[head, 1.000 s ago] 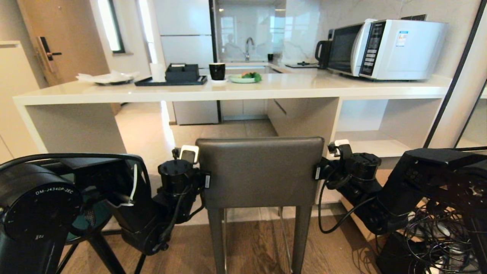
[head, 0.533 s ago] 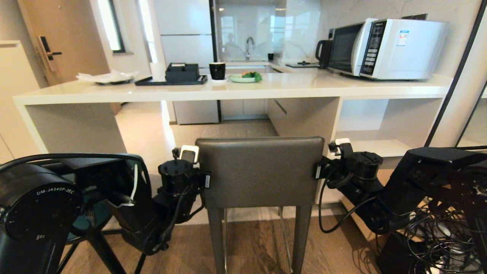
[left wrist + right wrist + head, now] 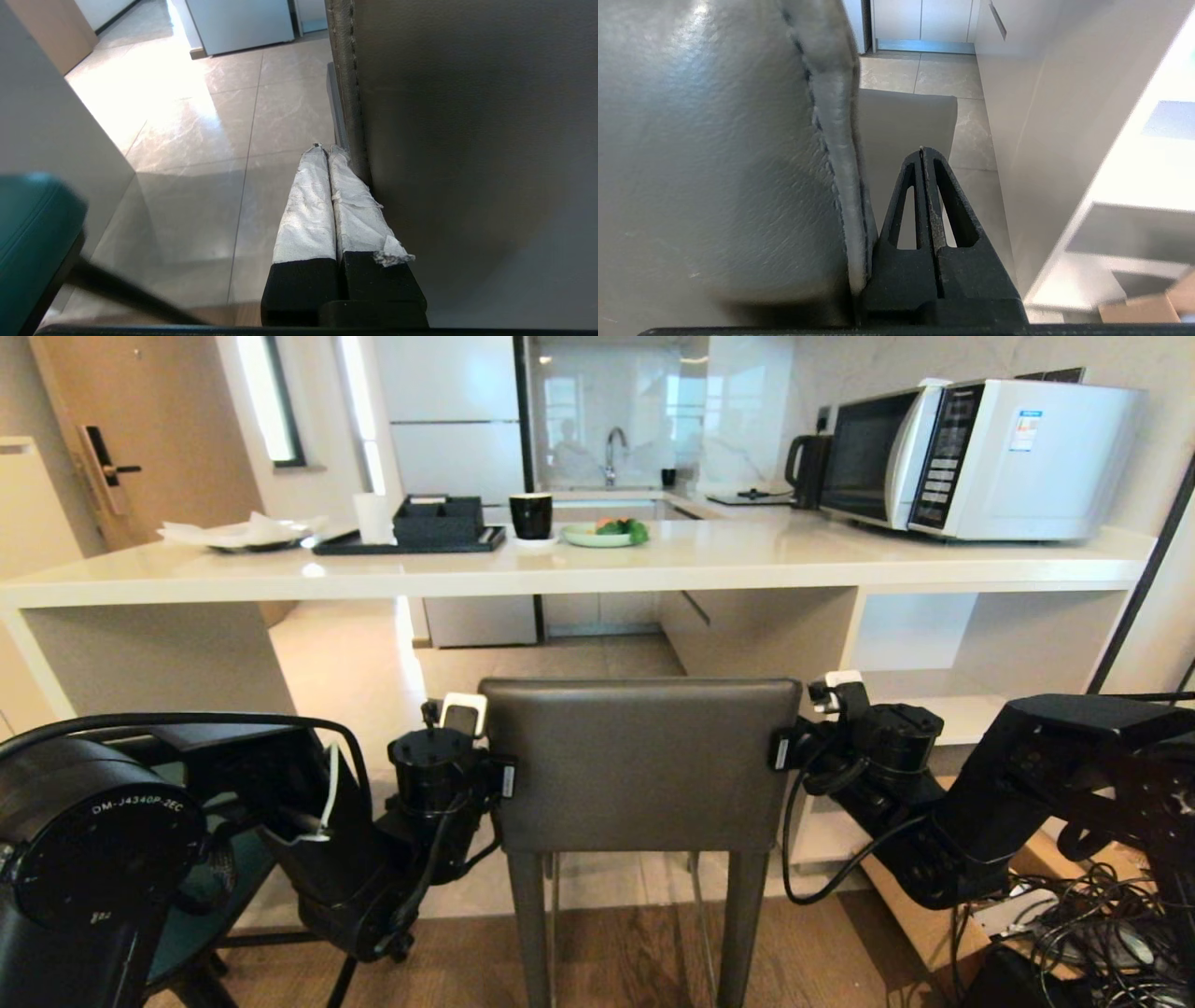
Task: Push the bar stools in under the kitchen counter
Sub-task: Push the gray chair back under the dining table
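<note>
Both claws are closed flat with nothing between their fingers: the left gripper point(image 3: 327, 154) presses the left edge and the right gripper point(image 3: 921, 151) the right edge of the grey leather, square-backed bar stool point(image 3: 639, 761), bracketing its backrest. That stool stands short of the long white stone-like kitchen counter point(image 3: 560, 574), its seat not yet under the slab. I judge this push unfinished, and the teal leather stool point(image 3: 32, 224), left of the grey one, still waits.

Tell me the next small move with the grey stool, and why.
Probably keep rolling straight forward: the grey stool stands short of the kitchen counter, facing the open bay, with the shut left pincer and right pincer bracing its backrest edges.
</note>
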Robot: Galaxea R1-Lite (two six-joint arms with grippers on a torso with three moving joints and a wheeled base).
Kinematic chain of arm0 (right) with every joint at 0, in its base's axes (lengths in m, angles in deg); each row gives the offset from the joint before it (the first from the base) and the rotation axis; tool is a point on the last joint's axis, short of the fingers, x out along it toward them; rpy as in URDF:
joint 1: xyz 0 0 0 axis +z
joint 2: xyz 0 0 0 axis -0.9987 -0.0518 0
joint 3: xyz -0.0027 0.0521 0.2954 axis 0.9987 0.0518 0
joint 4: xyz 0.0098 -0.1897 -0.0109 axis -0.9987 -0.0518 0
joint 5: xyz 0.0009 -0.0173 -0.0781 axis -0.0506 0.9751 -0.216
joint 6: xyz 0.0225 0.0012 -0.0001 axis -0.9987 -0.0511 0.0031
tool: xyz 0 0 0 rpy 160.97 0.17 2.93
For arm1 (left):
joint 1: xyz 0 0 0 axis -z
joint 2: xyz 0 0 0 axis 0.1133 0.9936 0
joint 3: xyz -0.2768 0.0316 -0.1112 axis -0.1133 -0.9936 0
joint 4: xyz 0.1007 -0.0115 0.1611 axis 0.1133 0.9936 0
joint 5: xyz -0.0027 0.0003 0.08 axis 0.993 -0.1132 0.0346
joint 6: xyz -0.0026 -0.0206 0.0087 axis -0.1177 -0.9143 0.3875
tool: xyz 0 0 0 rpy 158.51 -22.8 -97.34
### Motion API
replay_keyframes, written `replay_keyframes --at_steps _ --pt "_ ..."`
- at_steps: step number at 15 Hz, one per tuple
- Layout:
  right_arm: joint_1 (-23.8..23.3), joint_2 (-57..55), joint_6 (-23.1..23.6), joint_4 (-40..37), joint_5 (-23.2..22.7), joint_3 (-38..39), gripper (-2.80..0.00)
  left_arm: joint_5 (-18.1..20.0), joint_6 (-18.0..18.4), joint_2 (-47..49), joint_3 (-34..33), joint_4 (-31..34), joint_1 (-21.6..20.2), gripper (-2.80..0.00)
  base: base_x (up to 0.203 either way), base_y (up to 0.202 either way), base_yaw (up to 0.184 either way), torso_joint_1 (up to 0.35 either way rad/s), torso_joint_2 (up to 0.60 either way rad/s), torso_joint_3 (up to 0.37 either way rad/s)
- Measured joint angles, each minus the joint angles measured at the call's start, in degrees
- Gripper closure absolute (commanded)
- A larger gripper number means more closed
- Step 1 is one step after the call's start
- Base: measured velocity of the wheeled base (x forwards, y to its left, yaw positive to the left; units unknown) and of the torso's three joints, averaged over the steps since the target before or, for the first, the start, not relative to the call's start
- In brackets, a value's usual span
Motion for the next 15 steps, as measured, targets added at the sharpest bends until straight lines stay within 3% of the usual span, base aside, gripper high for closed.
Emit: replay_keyframes --at_steps 15 --pt "0.00 0.05 0.35 -0.07 0.07 -0.09 0.00 1.14 0.13 0.20 0.63 -0.04 0.24 0.00 0.190 0.000 0.002 0.003 0.00 0.002"
